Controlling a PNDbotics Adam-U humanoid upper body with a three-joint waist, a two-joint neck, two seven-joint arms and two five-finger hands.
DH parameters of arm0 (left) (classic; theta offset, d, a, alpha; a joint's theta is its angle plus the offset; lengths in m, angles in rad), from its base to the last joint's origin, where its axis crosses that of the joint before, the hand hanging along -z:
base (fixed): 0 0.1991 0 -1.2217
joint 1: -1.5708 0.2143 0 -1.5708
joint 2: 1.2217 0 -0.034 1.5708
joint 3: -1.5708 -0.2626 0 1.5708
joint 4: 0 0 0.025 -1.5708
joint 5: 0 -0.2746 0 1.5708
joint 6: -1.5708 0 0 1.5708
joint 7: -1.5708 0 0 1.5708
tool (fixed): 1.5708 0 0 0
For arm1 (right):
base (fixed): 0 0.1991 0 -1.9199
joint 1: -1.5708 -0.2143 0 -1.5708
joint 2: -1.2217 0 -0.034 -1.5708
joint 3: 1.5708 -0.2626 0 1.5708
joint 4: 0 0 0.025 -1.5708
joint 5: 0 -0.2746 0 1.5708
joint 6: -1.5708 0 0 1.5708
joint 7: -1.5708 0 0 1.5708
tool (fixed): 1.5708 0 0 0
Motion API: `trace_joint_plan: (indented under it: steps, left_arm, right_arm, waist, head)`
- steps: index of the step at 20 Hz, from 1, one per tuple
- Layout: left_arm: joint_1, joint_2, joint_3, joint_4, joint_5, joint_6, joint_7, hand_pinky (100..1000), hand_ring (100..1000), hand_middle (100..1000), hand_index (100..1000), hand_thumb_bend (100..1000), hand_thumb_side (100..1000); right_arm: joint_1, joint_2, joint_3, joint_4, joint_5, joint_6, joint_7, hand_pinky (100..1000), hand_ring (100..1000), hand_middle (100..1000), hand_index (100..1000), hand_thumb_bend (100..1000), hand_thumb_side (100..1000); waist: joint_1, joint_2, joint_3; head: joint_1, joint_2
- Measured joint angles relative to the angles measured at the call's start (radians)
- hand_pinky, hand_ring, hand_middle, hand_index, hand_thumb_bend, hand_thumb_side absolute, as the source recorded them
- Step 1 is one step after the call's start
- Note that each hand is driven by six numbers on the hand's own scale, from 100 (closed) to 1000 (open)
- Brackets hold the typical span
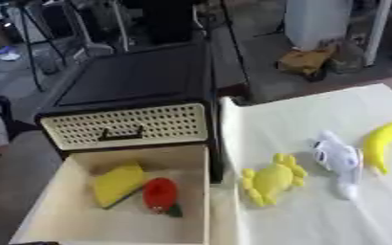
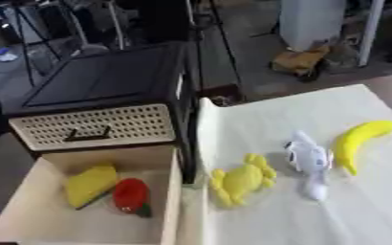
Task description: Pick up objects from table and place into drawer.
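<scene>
1. While neither robot hand shows in any of the two views, nothing can be said about their fingers (open or closed, I cannot tell).
2. Nearest to the camera, at the lower left, the pulled-out drawer stands open, with pale cream walls and floor.
3. Inside it lie two things close together: a yellow wedge-shaped piece on the left and a red fruit with a small green part just beside it on the right.
4. To the right of the drawer is the table, covered with a pale yellowish cloth.
5. On the cloth, near the drawer's edge, lies a yellow soft toy with short limbs spread out.
6. Just to its right lies a white toy of long shape (its details are too blurred for naming it more exactly).
7. Farther right, close beside the white toy, lies a yellow banana, curved, with one end pointing to the far right.
8. Behind the open drawer, a cream perforated drawer front with a dark handle is closed in the black cabinet.
9. Beyond the cabinet and table is a grey floor with dark stands and a brown object.
</scene>
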Motion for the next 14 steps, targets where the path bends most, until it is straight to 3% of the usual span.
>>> trace_joint_plan:
  steps: [3,6,14]
  left_arm:
    - [0.002,0.0,0.001,0.0,-0.04,-0.04,0.038,100,100,100,935,100,416]
    - [0.011,0.0,0.0,0.0,-0.038,-0.045,0.039,100,100,100,931,100,447]
    - [0.027,0.0,-0.01,0.0,0.076,0.054,-0.084,100,100,100,880,100,478]
  right_arm:
    - [0.0,0.0,0.0,0.0,0.0,0.0,0.0,758,881,769,911,100,1000]
    - [0.0,0.0,0.001,0.0,-0.001,0.0,0.0,759,880,769,911,100,1000]
    - [0.001,0.001,0.005,0.0,-0.004,0.004,0.003,759,881,768,911,100,1000]
  waist:
    - [0.0,-0.002,0.0]
    - [-0.001,-0.003,0.0]
    - [-0.002,-0.009,0.0]
  head:
    - [0.0,0.0]
    - [0.0,0.0]
    - [0.001,0.0]
